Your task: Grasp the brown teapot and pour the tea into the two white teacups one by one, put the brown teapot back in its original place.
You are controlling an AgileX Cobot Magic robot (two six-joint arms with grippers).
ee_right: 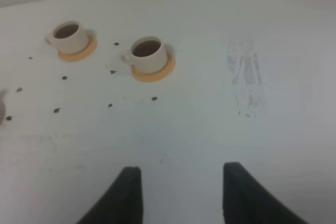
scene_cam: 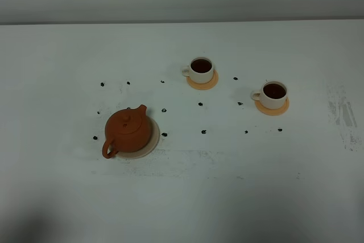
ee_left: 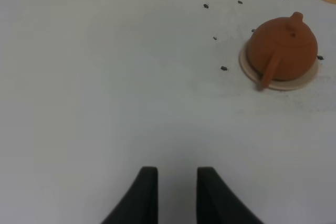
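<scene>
The brown teapot [scene_cam: 129, 130] is seated on the beige saucer [scene_cam: 149, 145], well apart from the left gripper [ee_left: 177, 192], whose jaws are parted and empty. Two tea-filled white teacups [scene_cam: 201, 69] [scene_cam: 273, 94] are set on orange coasters [scene_cam: 203, 83], far from the open, empty right gripper [ee_right: 181, 195].

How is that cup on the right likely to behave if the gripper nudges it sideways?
The right-hand teacup looks nearly full of tea, so a nudge would probably slosh liquid over the rim. It sits on a thin orange coaster, so it may slide along with it, or off it. Being small, it probably moves easily and could tip.
</scene>
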